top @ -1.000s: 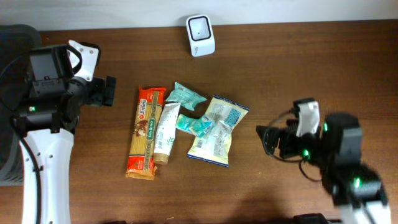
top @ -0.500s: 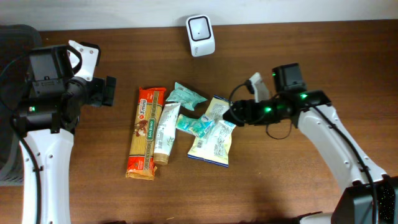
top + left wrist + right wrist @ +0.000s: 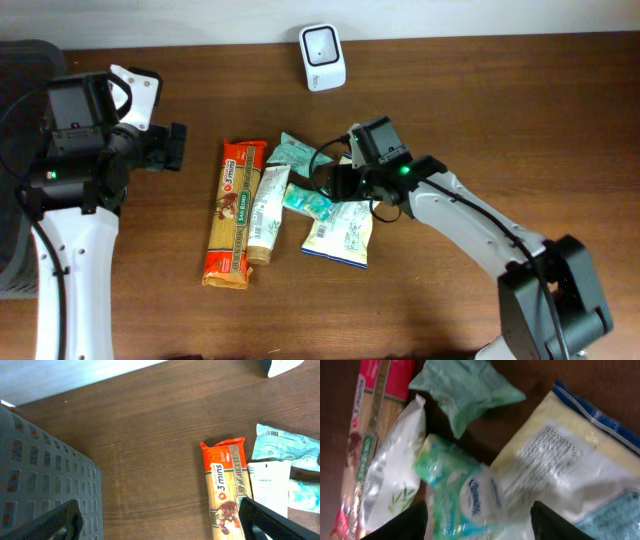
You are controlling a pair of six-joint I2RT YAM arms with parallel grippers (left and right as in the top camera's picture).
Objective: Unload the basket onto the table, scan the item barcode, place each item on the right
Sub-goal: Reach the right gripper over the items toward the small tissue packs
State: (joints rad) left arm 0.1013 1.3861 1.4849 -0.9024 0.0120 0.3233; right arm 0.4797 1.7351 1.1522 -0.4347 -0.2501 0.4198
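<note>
A pile of items lies mid-table: an orange pasta packet (image 3: 230, 213), a white tube (image 3: 265, 212), a teal packet (image 3: 300, 153), a green-and-white tissue pack (image 3: 310, 203) and a pale bag with blue print (image 3: 352, 222). The white barcode scanner (image 3: 322, 44) stands at the far edge. My right gripper (image 3: 336, 186) hangs low over the pile. In the right wrist view it (image 3: 477, 522) is open, its dark fingers (image 3: 400, 522) on either side of the tissue pack (image 3: 467, 500) and the bag's edge (image 3: 555, 460). My left gripper (image 3: 175, 147) stays open to the left, holding nothing.
A grey slotted basket (image 3: 40, 480) sits at the left table edge, beside the left gripper (image 3: 162, 525). The left wrist view also shows the pasta packet (image 3: 225, 490), tube (image 3: 270, 490) and teal packet (image 3: 285, 447). Bare wood lies right of the pile.
My right arm has swung from the table's right side leftward onto the pile, and its jaws have narrowed around the tissue pack. The left arm has not moved.
</note>
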